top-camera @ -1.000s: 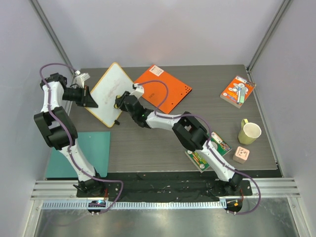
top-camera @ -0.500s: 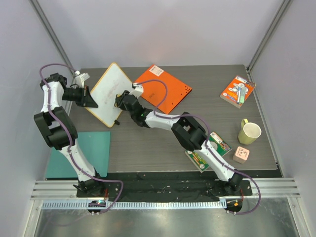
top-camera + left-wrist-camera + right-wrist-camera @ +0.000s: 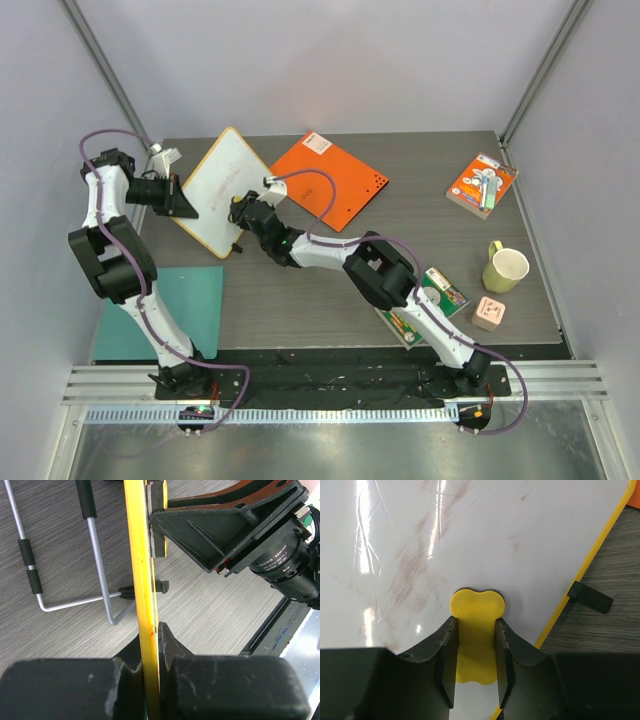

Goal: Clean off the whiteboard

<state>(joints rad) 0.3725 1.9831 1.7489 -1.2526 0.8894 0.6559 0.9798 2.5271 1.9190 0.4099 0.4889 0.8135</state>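
whiteboard [image 3: 215, 188]: far-left corner of table [image 3: 280, 310], propped tilted on wire stand [image 3: 97, 570] | left gripper [image 3: 150, 647]: clamped on its yellow rim | right gripper [image 3: 475, 652]: clamped on yellow eraser [image 3: 476, 605], against the board face | handling: likely light, stiff, slick, tippy; brace by rim

Dark wood-grain tabletop [image 3: 300, 300] with scattered clutter, seen from above.
An orange board [image 3: 335, 180] lies flat at the back centre and a teal sheet [image 3: 200, 300] at the near left. On the right are an orange carded packet [image 3: 482, 185] (contents too small to name), an upright yellow-green mug [image 3: 506, 268], a pink cube [image 3: 488, 313] just beside it, and a partly hidden green packet [image 3: 445, 288]. The left wrist view shows a wire stand [image 3: 95, 555] with black sleeves.
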